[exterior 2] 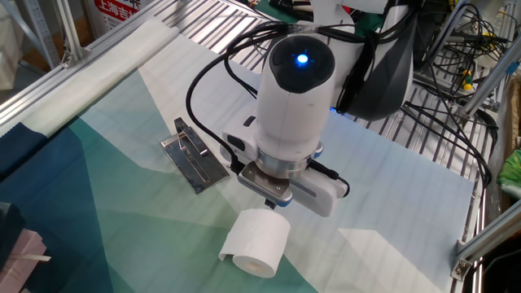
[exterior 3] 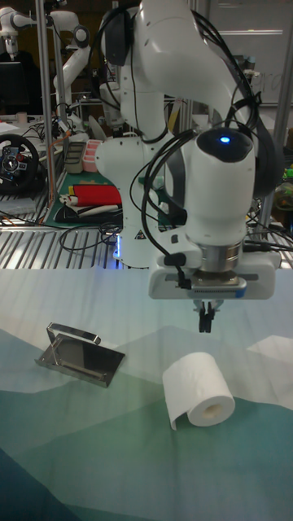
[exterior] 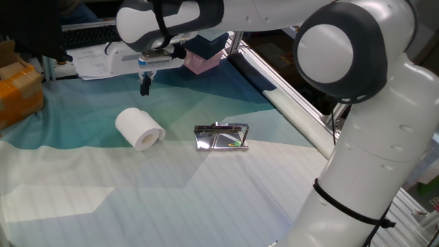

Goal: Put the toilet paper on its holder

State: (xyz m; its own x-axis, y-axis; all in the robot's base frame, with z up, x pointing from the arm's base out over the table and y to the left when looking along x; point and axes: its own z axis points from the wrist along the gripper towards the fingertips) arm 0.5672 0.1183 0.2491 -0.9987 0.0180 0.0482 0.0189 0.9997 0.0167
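Note:
The toilet paper [exterior: 139,128] [exterior 2: 256,242] [exterior 3: 199,389] is a white roll lying on its side on the cloth, a loose flap hanging at one end. The holder [exterior: 221,136] [exterior 2: 192,155] [exterior 3: 79,353], a shiny chrome plate with a thin wire bar, lies flat on the cloth beside it, apart from the roll. My gripper [exterior: 145,86] [exterior 2: 271,203] [exterior 3: 207,320] hangs above the roll without touching it. Its two dark fingers are pressed together with nothing between them.
A teal and white cloth [exterior: 103,199] covers the table. A pink box [exterior: 202,63], papers [exterior: 92,62] and an orange package [exterior: 17,89] sit at the far edge in one fixed view. Metal rails [exterior: 288,103] border the table. The arm's white body [exterior: 370,137] looms at right.

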